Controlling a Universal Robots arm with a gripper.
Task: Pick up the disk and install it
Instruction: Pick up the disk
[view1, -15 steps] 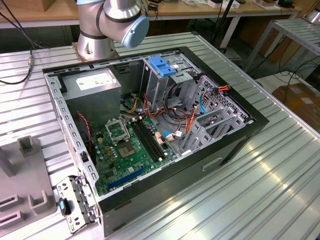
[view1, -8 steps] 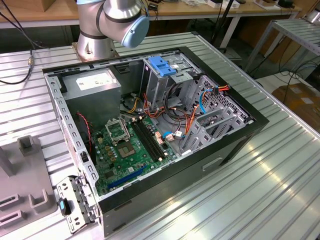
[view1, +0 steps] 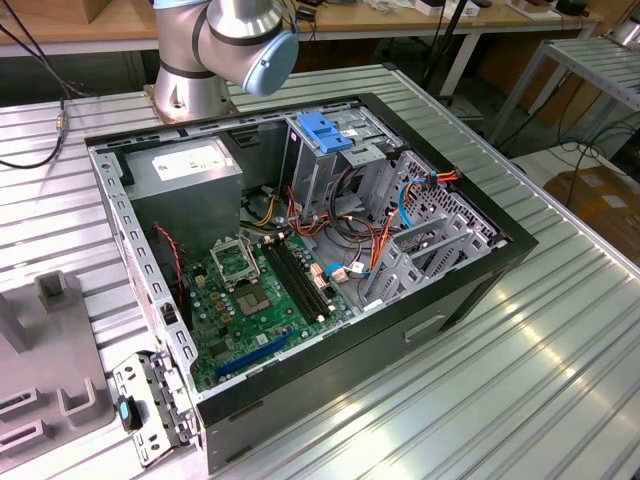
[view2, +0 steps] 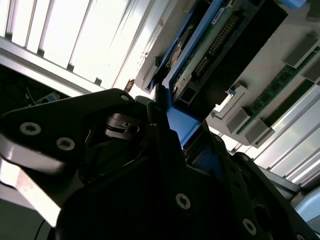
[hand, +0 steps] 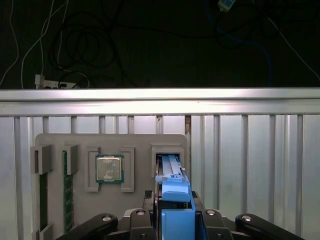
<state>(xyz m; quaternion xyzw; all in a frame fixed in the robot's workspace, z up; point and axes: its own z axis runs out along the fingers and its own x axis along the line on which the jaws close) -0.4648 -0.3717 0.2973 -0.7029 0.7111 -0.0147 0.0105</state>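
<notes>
Exterior view: the case (view1: 400, 330) lies open on the table (view1: 560, 330), with the arm (view1: 225, 40) behind it. Inside, the cage (view1: 325, 135) with its blue top stands among loose cables (view1: 375, 240). A disk brought in there could snag those cables or meet the cage askew.

First wrist view: the gripper (hand: 175, 220) looks clamped on the blue end of the disk (hand: 170, 167). The disk stands on edge in its slot in the grey tray (hand: 135, 142), beside a processor (hand: 109, 168). The hold is on plastic alone (a narrow purchase, by the look of it). The disk might therefore pivot or slip if the pull is not straight along the slot. Dragging on the slot wall could also shift the tray.

Second wrist view: the disk (view2: 210, 45) shows its circuit-board side, with the blue end between the gripper's fingers. I cannot tell whether it is clear of the slot.
</notes>
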